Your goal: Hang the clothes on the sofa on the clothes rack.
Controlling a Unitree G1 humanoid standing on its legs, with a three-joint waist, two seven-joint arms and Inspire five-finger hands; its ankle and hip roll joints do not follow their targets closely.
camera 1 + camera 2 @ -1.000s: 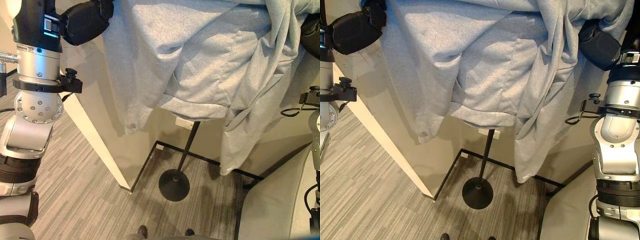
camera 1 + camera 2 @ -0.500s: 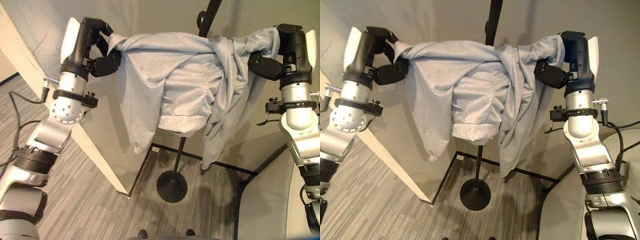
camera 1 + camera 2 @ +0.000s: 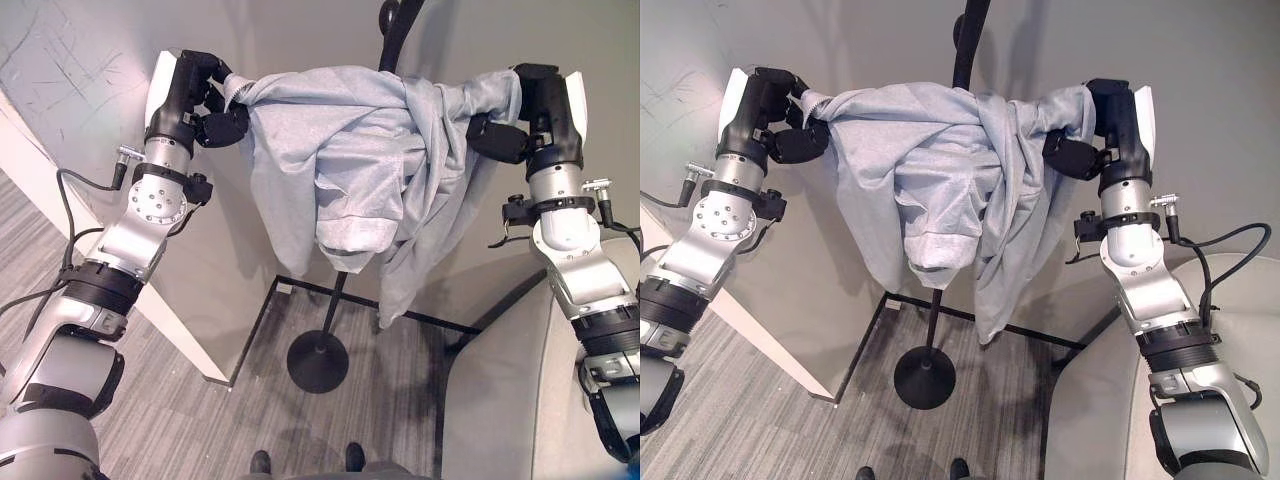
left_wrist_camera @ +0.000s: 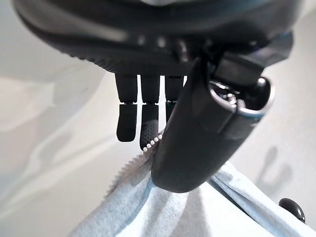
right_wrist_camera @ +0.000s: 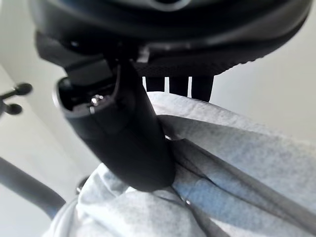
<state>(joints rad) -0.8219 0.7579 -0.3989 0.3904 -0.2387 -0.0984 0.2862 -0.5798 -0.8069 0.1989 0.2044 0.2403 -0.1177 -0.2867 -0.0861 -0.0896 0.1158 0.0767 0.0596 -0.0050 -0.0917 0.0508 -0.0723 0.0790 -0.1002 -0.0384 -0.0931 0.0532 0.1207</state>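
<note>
You have both robot hands, left [image 3: 200, 105] and right [image 3: 520, 115], pinching the grey garment [image 3: 350, 170] by its upper edges, stretched between them in front of the black rack pole [image 3: 395, 25].

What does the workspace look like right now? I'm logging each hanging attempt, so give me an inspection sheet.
Surface: grey striped carpet floor.
Job's things: light grey sweatshirt stretched between both hands in front of the black coat rack pole; round rack base below.
Clutter: nothing seen.
Hands: left hand pinches one edge of the garment; right hand grips the other.
Cables: nothing seen apart from the robot's own.
Surroundings: beige walls, grey sofa at right.
</note>
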